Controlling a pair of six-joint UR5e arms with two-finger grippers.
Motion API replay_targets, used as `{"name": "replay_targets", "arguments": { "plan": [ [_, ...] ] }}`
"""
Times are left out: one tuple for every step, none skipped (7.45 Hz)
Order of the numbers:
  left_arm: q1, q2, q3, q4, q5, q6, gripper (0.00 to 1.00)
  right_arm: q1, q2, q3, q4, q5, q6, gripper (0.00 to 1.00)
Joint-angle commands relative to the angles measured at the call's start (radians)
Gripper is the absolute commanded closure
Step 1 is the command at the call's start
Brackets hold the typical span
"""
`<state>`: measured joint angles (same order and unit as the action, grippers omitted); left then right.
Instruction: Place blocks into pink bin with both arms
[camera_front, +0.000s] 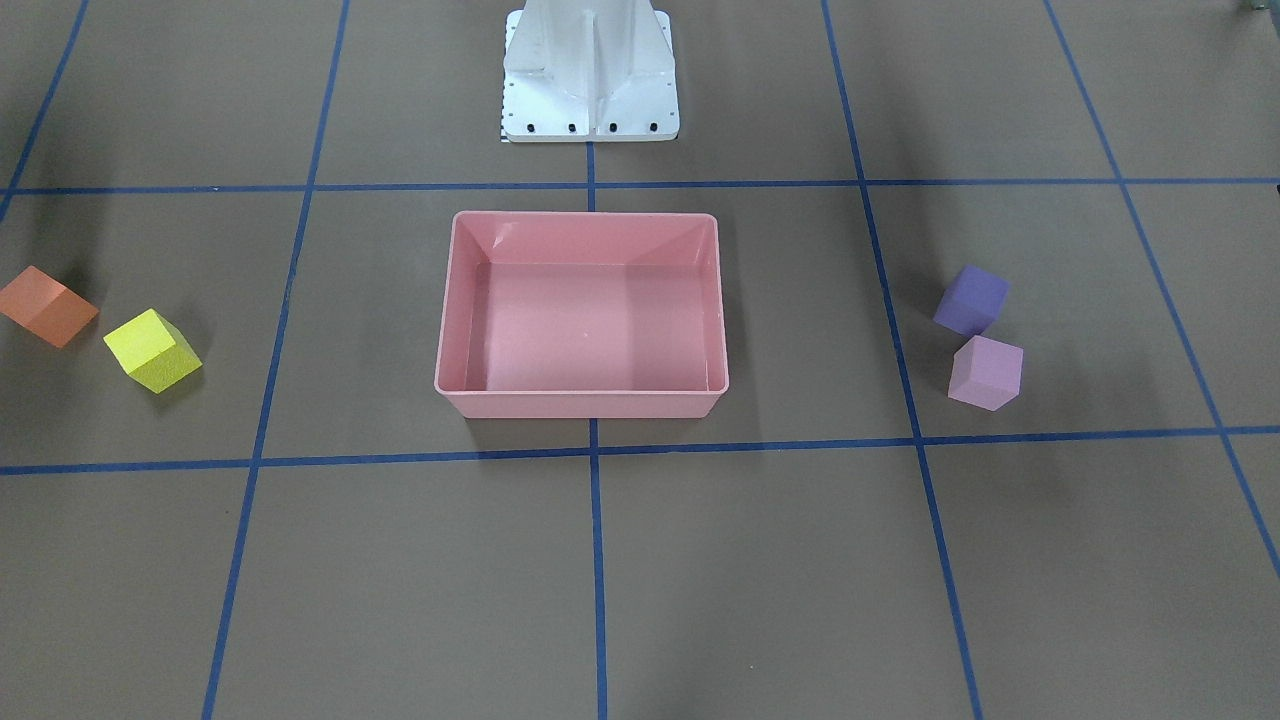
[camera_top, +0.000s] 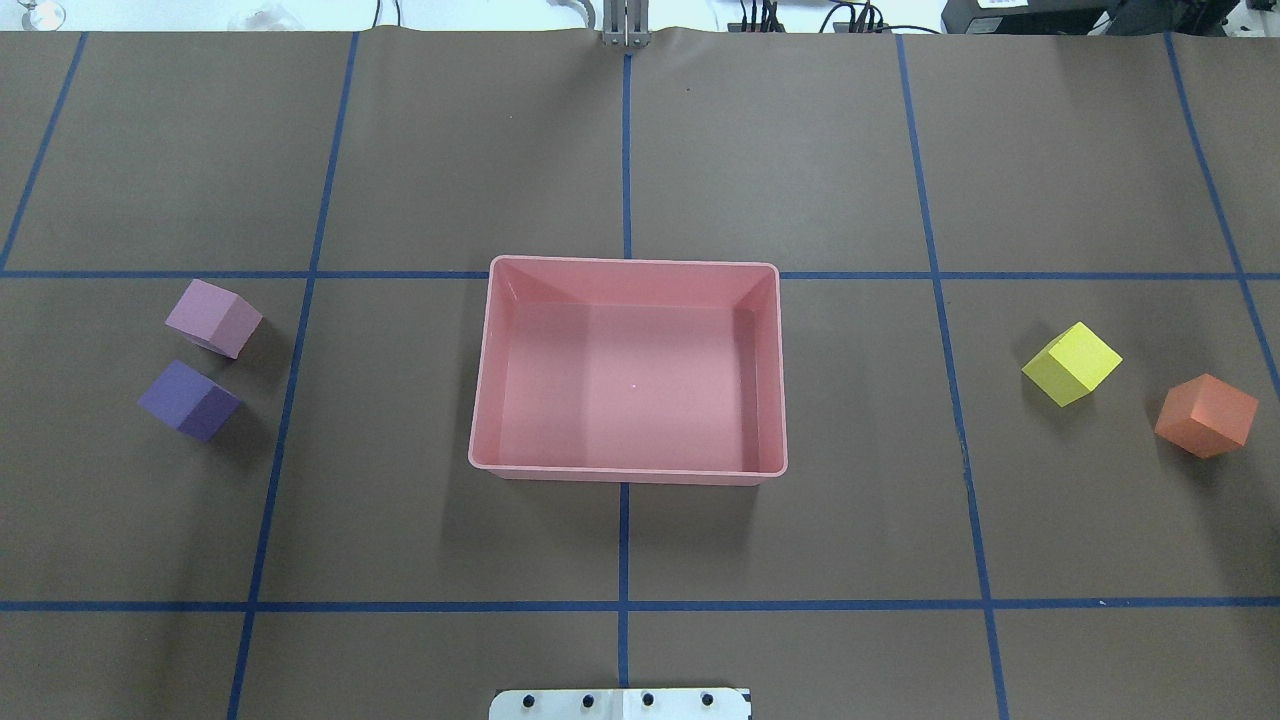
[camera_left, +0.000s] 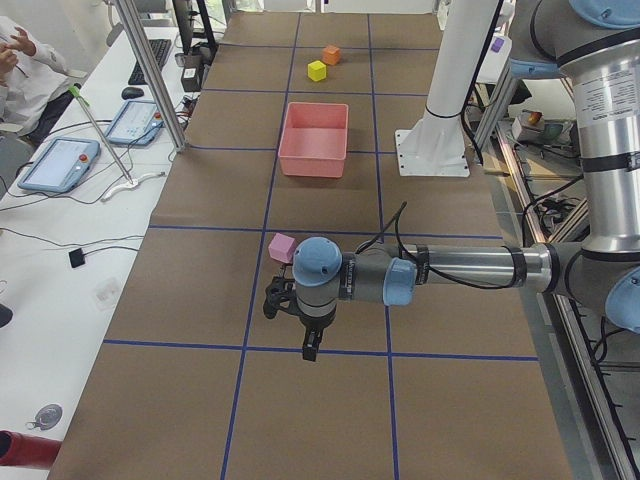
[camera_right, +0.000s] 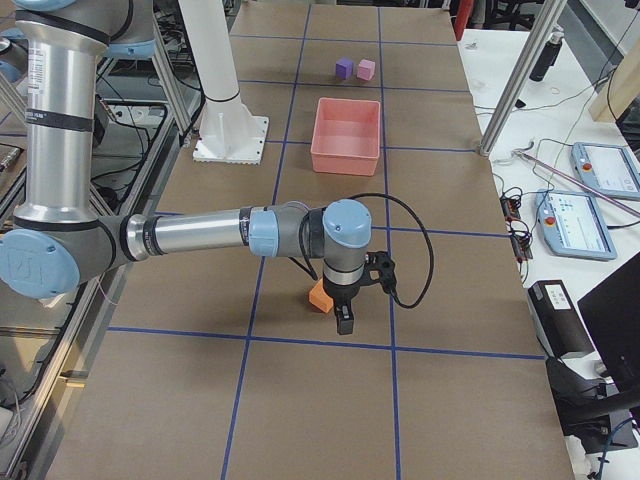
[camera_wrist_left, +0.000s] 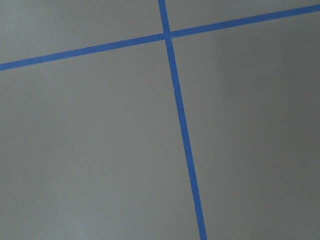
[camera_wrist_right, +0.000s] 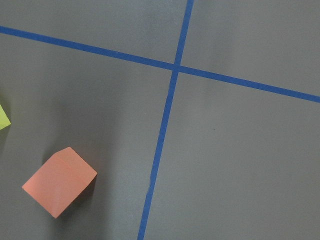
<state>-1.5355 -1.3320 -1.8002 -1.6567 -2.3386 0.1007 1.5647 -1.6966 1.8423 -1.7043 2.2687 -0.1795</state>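
Observation:
The pink bin (camera_front: 580, 402) (camera_top: 628, 474) stands empty at the table's middle. The orange block (camera_top: 1206, 415) (camera_wrist_right: 59, 181) and the yellow block (camera_top: 1071, 363) lie on the robot's right. The purple block (camera_top: 189, 400) and the light pink block (camera_top: 213, 317) lie on its left. My left gripper (camera_left: 310, 345) hangs over the table beside the light pink block (camera_left: 282, 247). My right gripper (camera_right: 345, 322) hangs next to the orange block (camera_right: 319, 296). Both show only in the side views, so I cannot tell whether they are open or shut.
The white base pedestal (camera_front: 590, 80) stands behind the bin. Blue tape lines (camera_wrist_left: 182, 130) divide the brown table into squares. Desks with tablets (camera_left: 58, 165) and a seated person (camera_left: 20, 50) line the far long side.

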Motion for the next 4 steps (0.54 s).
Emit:
{"name": "replay_targets", "arguments": {
  "plan": [
    [0.0, 0.001, 0.002, -0.021, 0.001, 0.011, 0.0, 0.0, 0.0, 0.002, 0.0, 0.0, 0.0, 0.0],
    [0.0, 0.001, 0.001, -0.025, -0.001, 0.01, 0.0, 0.0, 0.0, 0.002, 0.0, 0.0, 0.0, 0.0],
    [0.0, 0.002, -0.007, -0.025, -0.001, 0.01, 0.0, 0.0, 0.002, 0.026, 0.0, 0.002, 0.0, 0.0],
    [0.0, 0.001, -0.007, -0.026, -0.002, 0.011, 0.0, 0.0, 0.002, 0.05, 0.027, 0.0, -0.003, 0.0]
  ]
}}
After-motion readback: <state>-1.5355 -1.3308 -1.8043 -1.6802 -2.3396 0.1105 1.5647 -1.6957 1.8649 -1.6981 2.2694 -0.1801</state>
